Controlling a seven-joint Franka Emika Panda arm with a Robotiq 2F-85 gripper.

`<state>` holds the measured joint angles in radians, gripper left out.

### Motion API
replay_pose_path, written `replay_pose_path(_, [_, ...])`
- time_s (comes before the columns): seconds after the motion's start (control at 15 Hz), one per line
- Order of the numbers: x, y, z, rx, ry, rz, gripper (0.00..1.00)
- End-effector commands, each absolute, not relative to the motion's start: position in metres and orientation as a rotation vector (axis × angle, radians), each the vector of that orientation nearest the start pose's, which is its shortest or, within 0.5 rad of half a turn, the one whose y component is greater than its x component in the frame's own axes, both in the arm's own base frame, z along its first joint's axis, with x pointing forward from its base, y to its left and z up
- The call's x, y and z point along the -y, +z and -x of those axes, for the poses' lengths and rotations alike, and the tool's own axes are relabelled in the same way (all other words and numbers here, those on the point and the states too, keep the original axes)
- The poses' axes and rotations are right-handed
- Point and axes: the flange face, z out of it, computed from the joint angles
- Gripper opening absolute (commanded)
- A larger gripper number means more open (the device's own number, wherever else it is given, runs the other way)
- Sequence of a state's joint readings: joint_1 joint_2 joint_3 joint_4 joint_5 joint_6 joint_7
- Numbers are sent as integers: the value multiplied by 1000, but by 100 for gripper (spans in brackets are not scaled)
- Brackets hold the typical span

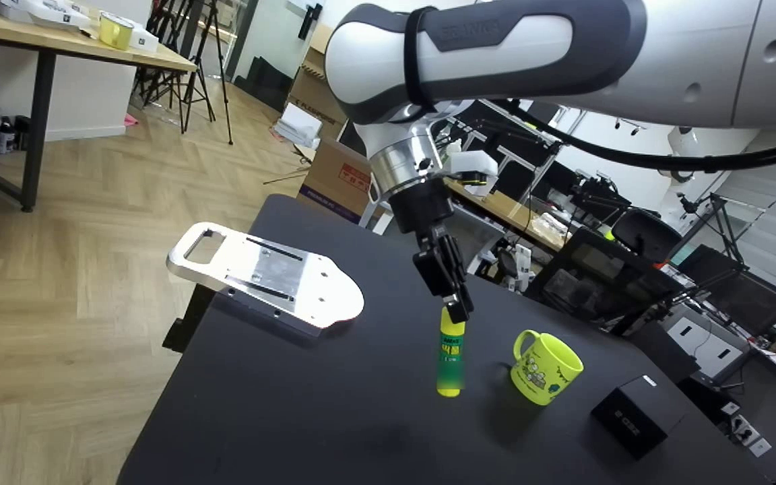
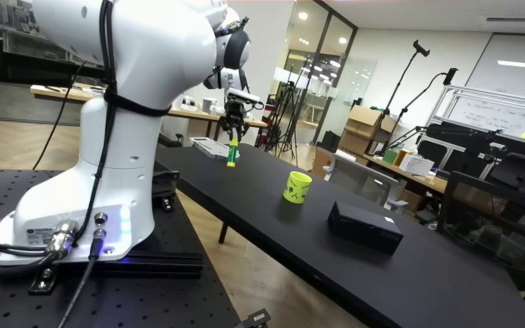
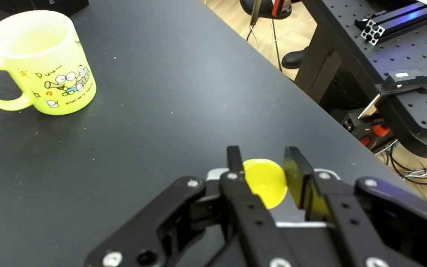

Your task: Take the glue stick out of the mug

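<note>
The gripper (image 3: 264, 163) clamps the glue stick (image 1: 450, 351) by its yellow upper end. The stick is out of the mug (image 1: 541, 372), which stands upright on the table (image 1: 307, 411) between it and a black box (image 2: 362, 227)

Toward the far edge of the counter (image 1: 334, 417), the mug (image 3: 59, 68) is showing “Puu” and “When we're”, the black box (image 1: 637, 417) “ZED 2”, past one corner a cardboard box (image 1: 341, 175) “PREMIUM”, while the arm (image 1: 536, 57) is bearing “FRANKA”.
</note>
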<state>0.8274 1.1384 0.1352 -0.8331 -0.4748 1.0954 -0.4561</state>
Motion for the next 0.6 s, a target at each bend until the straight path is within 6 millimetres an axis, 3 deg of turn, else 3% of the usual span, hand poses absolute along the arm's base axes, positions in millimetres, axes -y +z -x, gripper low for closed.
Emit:
replay_pose_path(0.0, [-504, 191, -471, -1535, -981, -1867, 33])
replay_pose_path(0.13, [-504, 191, -471, -1535, -981, -1868, 33])
replay_pose_path(0.2, [-504, 192, -471, -1535, -981, -1868, 8])
replay_pose_path(0.53, [-502, 156, -471, -1542, -970, -1854, 8])
